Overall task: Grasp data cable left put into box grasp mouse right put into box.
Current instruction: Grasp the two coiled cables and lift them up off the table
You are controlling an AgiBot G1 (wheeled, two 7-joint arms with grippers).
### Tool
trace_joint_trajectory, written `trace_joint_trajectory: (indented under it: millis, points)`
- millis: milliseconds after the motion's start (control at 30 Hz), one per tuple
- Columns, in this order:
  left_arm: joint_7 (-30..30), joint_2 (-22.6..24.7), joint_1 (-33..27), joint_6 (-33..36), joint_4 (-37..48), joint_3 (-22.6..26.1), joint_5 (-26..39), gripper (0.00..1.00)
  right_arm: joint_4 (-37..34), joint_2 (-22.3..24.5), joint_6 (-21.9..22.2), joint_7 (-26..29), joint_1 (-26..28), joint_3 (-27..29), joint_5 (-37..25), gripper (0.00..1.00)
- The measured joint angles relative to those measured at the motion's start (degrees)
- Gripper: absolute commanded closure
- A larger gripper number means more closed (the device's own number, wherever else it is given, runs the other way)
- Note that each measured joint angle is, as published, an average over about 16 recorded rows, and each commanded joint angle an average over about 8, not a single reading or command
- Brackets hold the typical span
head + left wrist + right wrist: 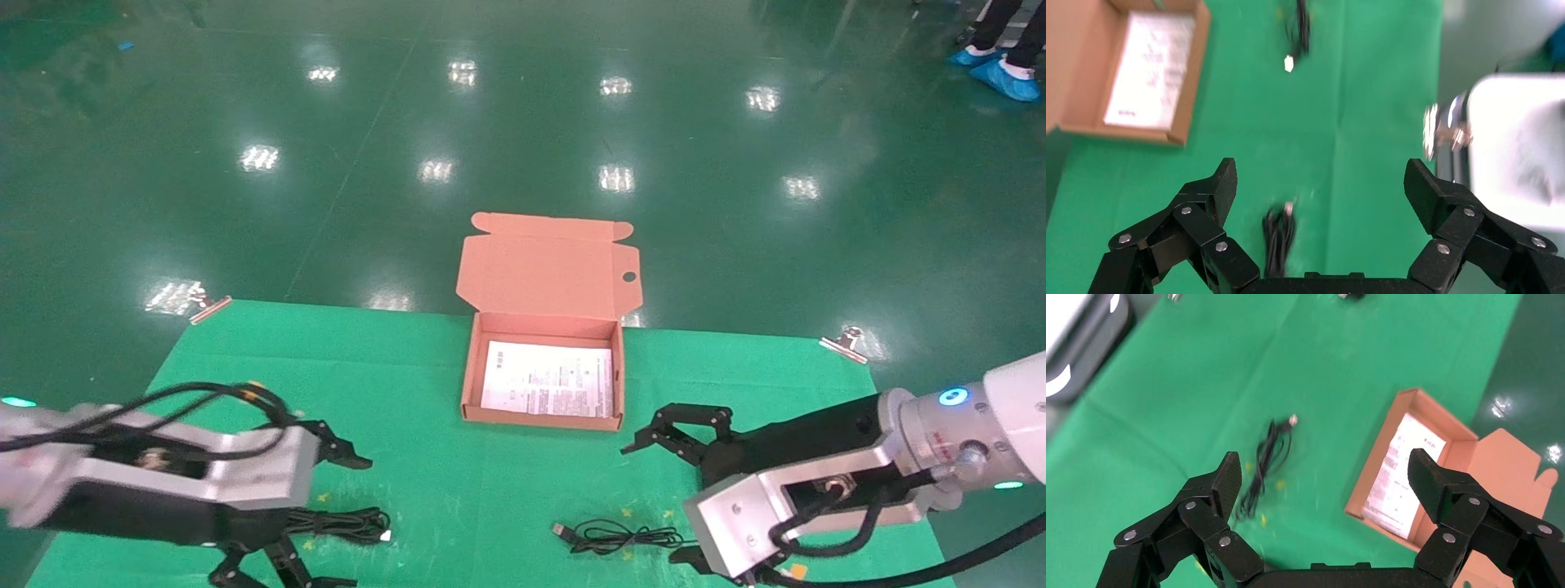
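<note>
Green cloth (425, 367) covers the work surface, with the box (543, 412) standing on it as the central landmark. Its hinged, tabbed lid is folded back on the far side, and a white printed sheet (549, 378) lies flat on its bottom. Nothing else is seen inside the box.

The data cable (339, 521), a black bundle with a pale plug end, lies on the cloth on the near-left side of the box, well apart from it. The left gripper (315, 506) hovers over that bundle; its dark fingers (1208, 202) are spread wide in the left wrist view, and nothing is held between them. In that view the cable appears low between the jaws, on the cloth.

A thin black cord with a USB plug (617, 536) lies on the near-right side of the box, also on the cloth. Its other end runs under the right arm; the mouse itself cannot be made out. The right gripper (682, 429) hangs just beside the box's near-right corner, its fingers (1214, 490) released and wide apart, gripping nothing.

Metal clips (843, 343) pin the cloth's far corners, to either side of the box.
</note>
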Motion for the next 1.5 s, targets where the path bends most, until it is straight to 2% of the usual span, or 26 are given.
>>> trace_joint_trajectory:
  millis: [333,667,1033,1500]
  points:
    - [-0.84,5.26,-2.96,-2.11,-0.21,8.43,16.88,0.0,-0.06,-3.88,2.79,-4.04,0.2,-6.05,-10.49,0.0]
    - [-2.34,9.66,-1.45,-6.25,1.89,13.13,28.04,0.0,-0.21,-6.77,8.55,-2.2,-2.96,-9.8,-21.31,0.0]
    - [-1.48,13.64,0.59,-11.38,10.59,14.94,32.53,0.0,-1.04,-8.5,12.86,2.92,-7.32,-11.56,-27.83,0.0]
    - [1.1,18.35,0.74,-17.66,26.81,14.27,32.3,0.0,-6.33,-11.57,14.92,8.15,-9.6,-12.11,-30.17,0.0]
